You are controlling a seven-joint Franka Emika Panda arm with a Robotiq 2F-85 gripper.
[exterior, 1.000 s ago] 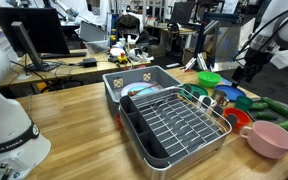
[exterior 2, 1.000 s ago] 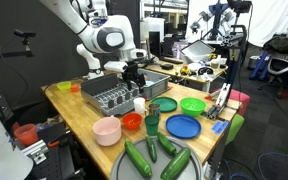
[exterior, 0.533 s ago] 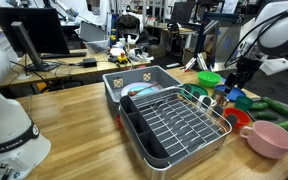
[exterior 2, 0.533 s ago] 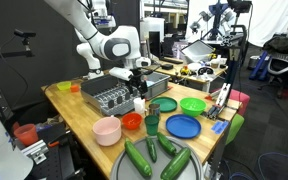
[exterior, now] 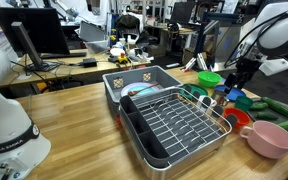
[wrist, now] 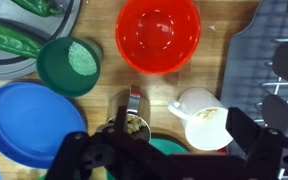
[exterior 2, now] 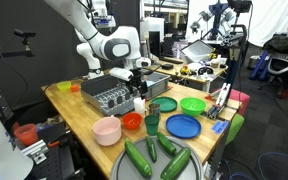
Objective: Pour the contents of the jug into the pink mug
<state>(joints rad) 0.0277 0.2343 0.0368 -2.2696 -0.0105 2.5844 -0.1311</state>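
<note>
Jug [wrist: 204, 118], small and white, is sitting on the wooden table [wrist: 220, 22] just beside the dish rack [wrist: 276, 70]. It is looking light, stiff and glazed, probably slippery, and it is holding something, so keep it upright. Handle visible; gripping across the body seems safest. Gripper [wrist: 174, 160] is hanging above, jaws wide, holding nothing. Crowding it: green plate [wrist: 24, 122], green cup [wrist: 70, 66], metal cup [wrist: 132, 118], red bowl [wrist: 159, 35]. Pink mug [exterior 2: 106, 130] is standing apart near the table edge, with open room beside it.
</note>
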